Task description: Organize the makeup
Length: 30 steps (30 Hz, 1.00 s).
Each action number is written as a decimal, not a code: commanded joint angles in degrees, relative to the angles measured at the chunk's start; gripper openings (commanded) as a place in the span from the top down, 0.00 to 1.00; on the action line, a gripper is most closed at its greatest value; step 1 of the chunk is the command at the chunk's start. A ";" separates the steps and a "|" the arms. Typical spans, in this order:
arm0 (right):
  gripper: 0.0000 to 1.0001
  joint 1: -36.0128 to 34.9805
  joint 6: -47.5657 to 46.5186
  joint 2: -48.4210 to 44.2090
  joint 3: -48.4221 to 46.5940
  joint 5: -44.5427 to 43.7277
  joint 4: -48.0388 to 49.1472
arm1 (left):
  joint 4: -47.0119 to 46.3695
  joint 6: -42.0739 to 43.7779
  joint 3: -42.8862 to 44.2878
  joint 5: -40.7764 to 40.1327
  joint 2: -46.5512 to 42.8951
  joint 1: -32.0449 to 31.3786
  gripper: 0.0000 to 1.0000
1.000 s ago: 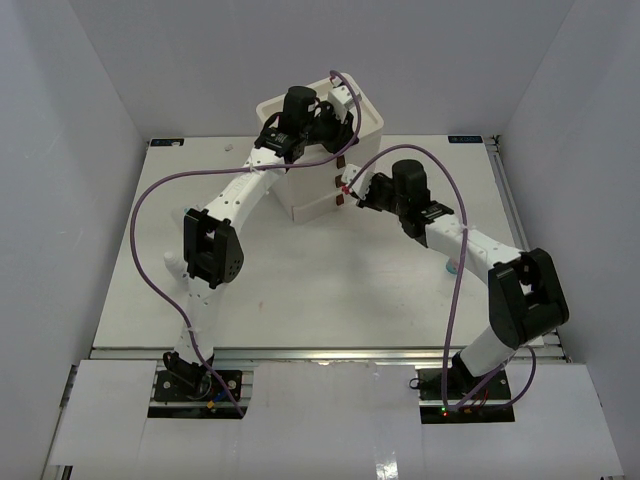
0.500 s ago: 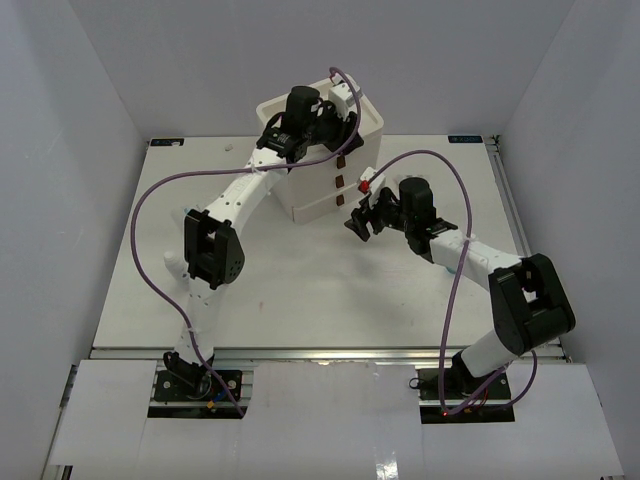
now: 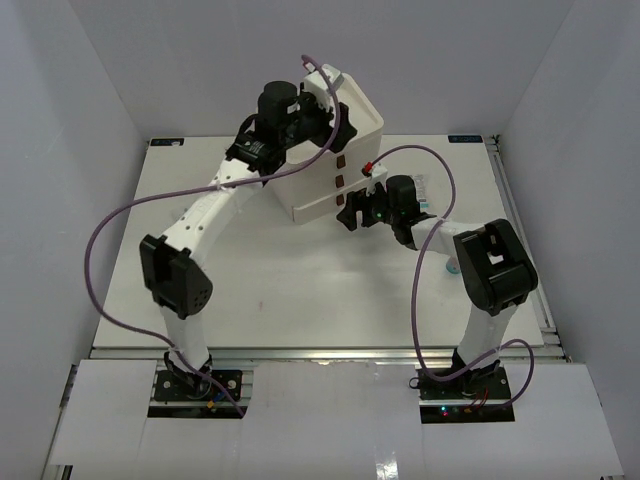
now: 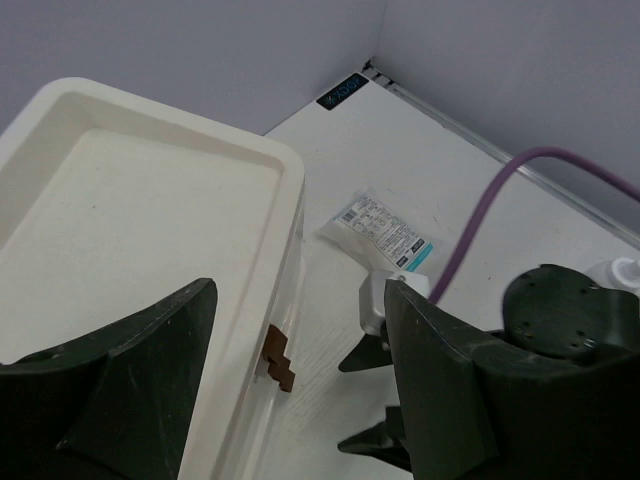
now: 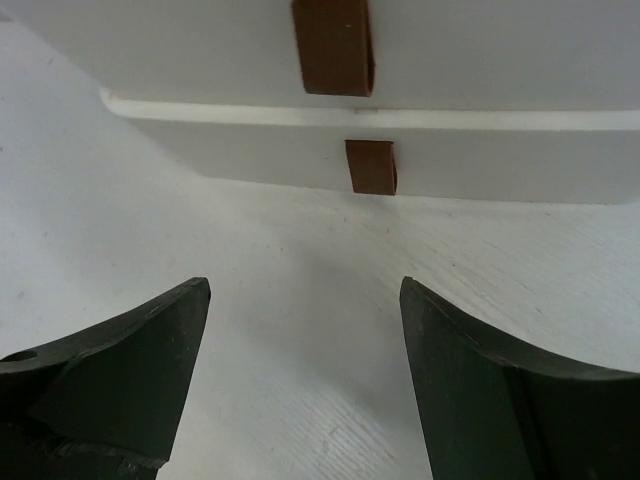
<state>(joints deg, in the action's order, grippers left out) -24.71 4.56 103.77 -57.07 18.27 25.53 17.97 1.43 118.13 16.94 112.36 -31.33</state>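
The drawer box (image 3: 368, 125) stood at the back middle of the desk (image 3: 300, 290), a packet (image 4: 385, 232) lying on the desk just to its right. The left pincer (image 4: 300, 340) hung over the box's top, and the right pincer (image 5: 305, 300) sat before a drawer pull (image 5: 371, 166).

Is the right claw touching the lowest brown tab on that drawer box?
Apart. The right wrist view shows bare table between the open right gripper and the lowest brown tab.

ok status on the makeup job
Left gripper over drawer box top, jaws open, empty. Right gripper low facing lower brown tab, jaws open. Clear packet on table beside box. Nothing between jaws and tab.
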 commanded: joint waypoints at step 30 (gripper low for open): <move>0.84 2.41 14.08 16.11 -9.65 -1.50 20.87 | -10.24 -15.12 -74.16 -21.68 -64.77 1.09 0.10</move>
<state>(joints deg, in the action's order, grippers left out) -23.66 17.98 120.95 -67.84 15.89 38.74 6.88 -11.28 45.31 -3.77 48.47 -30.48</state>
